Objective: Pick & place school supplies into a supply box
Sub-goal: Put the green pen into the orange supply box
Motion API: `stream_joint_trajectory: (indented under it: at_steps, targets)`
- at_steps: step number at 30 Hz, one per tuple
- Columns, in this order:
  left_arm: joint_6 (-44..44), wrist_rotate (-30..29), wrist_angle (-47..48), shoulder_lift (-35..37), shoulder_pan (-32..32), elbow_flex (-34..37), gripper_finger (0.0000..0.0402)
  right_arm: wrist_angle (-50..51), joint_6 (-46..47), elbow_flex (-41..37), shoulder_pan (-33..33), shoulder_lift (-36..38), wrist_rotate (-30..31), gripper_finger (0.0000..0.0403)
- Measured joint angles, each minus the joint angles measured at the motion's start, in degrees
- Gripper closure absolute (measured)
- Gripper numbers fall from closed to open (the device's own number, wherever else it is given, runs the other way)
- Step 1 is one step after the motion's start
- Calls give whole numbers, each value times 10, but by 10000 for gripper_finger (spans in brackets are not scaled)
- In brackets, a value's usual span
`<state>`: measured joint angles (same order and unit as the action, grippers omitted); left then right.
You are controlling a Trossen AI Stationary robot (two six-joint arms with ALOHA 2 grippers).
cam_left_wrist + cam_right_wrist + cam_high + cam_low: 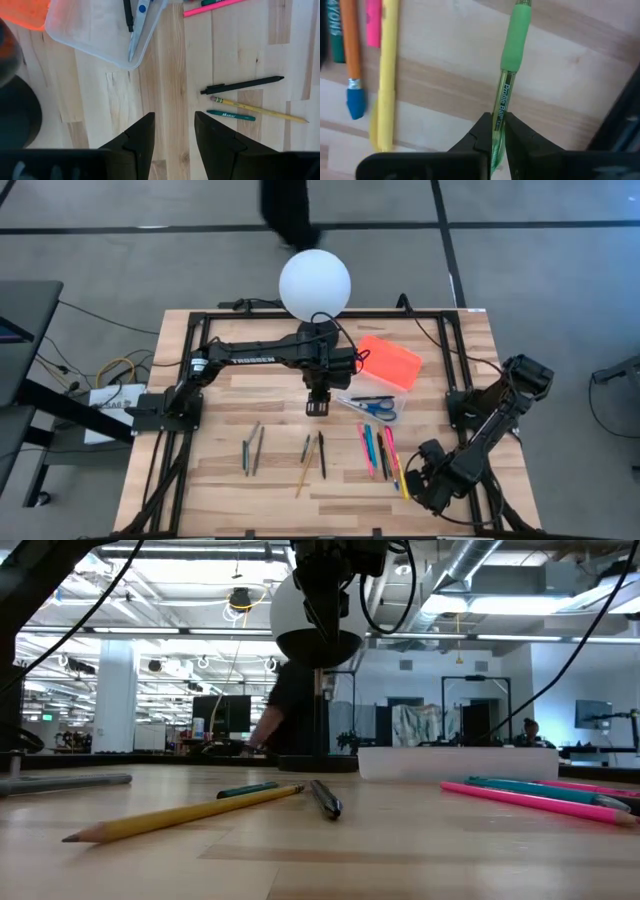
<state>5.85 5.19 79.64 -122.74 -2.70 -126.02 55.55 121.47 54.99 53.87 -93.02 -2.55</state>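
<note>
Right hand (pixel 499 131) is clamped on a green pen (pixel 509 60), gripped near its end. Left hand (pixel 174 131) hangs open above the worktop (pixel 165 75), the supply box (pixel 95 35) just beyond its fingers. Risk: the off-centre grip may let the pen pivot or slip.

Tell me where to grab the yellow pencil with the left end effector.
I'd grip the yellow pencil on its sharpened half, coming straight down, fingers across the shaft. It lies flat; the dark green pen and black pen crowd its eraser end, the point end lies clear.
</note>
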Motion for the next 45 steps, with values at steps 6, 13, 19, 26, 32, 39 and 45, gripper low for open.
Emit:
stream_joint_trajectory:
  at_steps: [6, 13, 19, 26, 32, 39, 45]
  targets:
    - [1, 0, -3, 0, 0, 0, 270, 81, -14, 44, -11, 33, 61, 386]
    - [1, 0, -9, 0, 1, 0, 270, 147, -121, 64, -70, 89, 169, 386]
    - [-4, -1, -6, 0, 10, 0, 270, 161, -288, 64, -171, 134, 223, 384]
    - [-25, -2, 2, 0, 30, 0, 270, 151, -505, 64, -304, 150, 239, 385]
    - [-55, -67, 40, 0, 46, 0, 270, 120, -687, 64, -395, 135, 237, 386]
    - [-121, -149, 85, 22, 50, 0, 270, 55, -871, 64, -474, 83, 208, 382]
    - [-193, -207, 104, 57, 60, 10, 270, 42, -961, 64, -513, 40, 200, 384]
